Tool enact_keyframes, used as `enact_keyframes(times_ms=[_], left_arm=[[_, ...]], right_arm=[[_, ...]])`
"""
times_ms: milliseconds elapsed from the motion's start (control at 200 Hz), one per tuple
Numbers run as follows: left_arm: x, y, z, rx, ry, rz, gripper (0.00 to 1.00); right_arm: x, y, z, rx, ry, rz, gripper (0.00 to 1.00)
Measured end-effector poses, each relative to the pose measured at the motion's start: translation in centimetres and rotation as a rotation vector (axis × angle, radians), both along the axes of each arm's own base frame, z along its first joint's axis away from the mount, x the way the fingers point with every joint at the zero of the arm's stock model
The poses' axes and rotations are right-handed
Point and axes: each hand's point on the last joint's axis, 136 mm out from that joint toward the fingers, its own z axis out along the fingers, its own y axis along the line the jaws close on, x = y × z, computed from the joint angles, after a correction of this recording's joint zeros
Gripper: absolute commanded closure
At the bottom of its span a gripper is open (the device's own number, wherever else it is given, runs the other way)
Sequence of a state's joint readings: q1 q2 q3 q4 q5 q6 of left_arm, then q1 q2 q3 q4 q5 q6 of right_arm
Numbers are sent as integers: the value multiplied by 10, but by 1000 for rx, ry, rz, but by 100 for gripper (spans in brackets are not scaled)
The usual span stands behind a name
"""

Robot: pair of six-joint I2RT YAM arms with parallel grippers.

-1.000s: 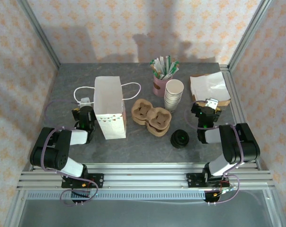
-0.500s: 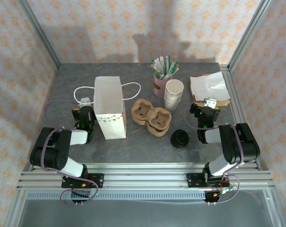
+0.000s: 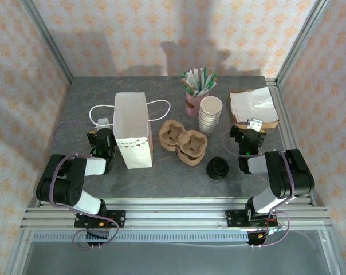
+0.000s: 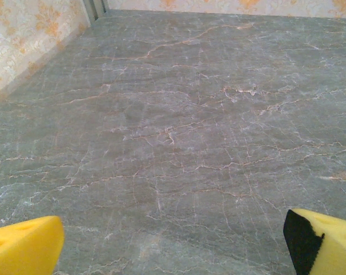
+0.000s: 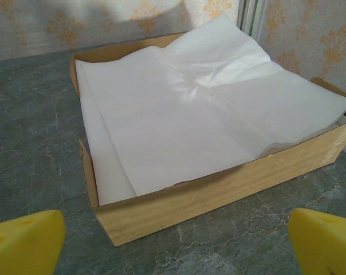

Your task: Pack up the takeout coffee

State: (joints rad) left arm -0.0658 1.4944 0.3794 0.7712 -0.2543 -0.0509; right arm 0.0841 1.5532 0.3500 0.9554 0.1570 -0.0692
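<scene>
While both arms sit folded low at the near edge of the grey marble-patterned table point(image 3: 173, 180), the takeout coffee point(image 3: 217, 168) stands on the stone toward the near right, its round black lid facing up. It is just in front and to the right of the brown cardboard cup carrier point(image 3: 183, 142), a little left of the right arm, and touched by neither gripper. The left gripper point(image 4: 173, 252) hangs released, its yellow fingers point(image 4: 24, 246) spread wide over bare tabletop with nothing between them, just beside the white paper bag point(image 3: 132, 130), whose looped handles show on either side. The right gripper point(image 5: 176, 246) is likewise spread wide and empty, pointed at a shallow cardboard tray point(image 5: 179, 206) of white paper napkins point(image 5: 207, 109) near the far right corner. Behind the carrier a stack of white paper cups point(image 3: 210, 114) stands just beside a pink cup point(image 3: 193, 105) stuffed with sachets point(image 3: 199, 80)
</scene>
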Motion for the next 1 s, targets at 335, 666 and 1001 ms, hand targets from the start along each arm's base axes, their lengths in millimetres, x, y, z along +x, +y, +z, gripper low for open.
enact_keyframes(times_ms=[335, 666, 1001], left_arm=[[-3, 3, 11, 1, -39, 16, 0], [-14, 15, 105, 4, -139, 96, 0], [-116, 35, 115, -215, -162, 294, 0]], right_arm=[[-26, -14, 67, 42, -144, -84, 1], [-49, -25, 105, 202, -62, -210, 1], [-85, -16, 125, 413, 7, -238, 1]])
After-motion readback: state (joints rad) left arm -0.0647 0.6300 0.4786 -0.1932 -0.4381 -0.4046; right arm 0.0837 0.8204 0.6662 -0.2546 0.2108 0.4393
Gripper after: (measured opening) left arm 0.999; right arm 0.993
